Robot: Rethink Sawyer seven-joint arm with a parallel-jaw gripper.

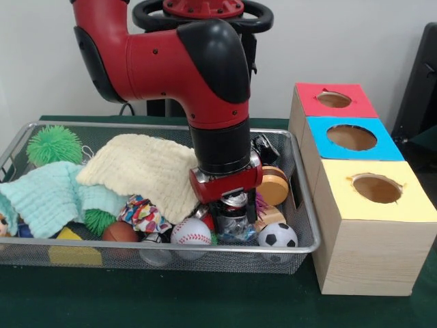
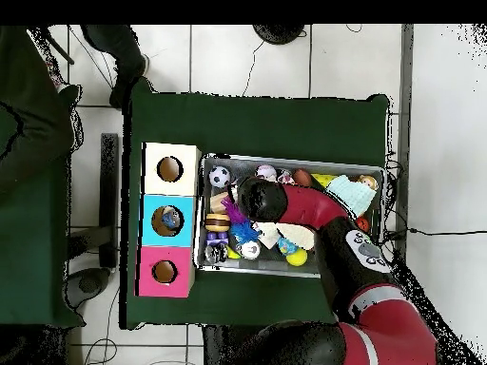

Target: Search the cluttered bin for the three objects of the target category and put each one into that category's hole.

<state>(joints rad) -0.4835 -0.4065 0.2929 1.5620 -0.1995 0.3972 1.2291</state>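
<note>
From the front, the arm is down in the bin point(image 1: 311, 236) on the green worktop point(image 1: 205, 307), its gripper point(image 1: 234, 217) buried among balls; whether it is clenched I cannot tell. The baseball point(image 1: 190, 231) and soccer ball point(image 1: 277, 236) look light, round, likely to roll, best pinched across the middle. Overhead, the arm hides the bin's middle.

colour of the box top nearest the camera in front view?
Pale yellow, on the box top with a round hole; clearest in the front view.
</note>
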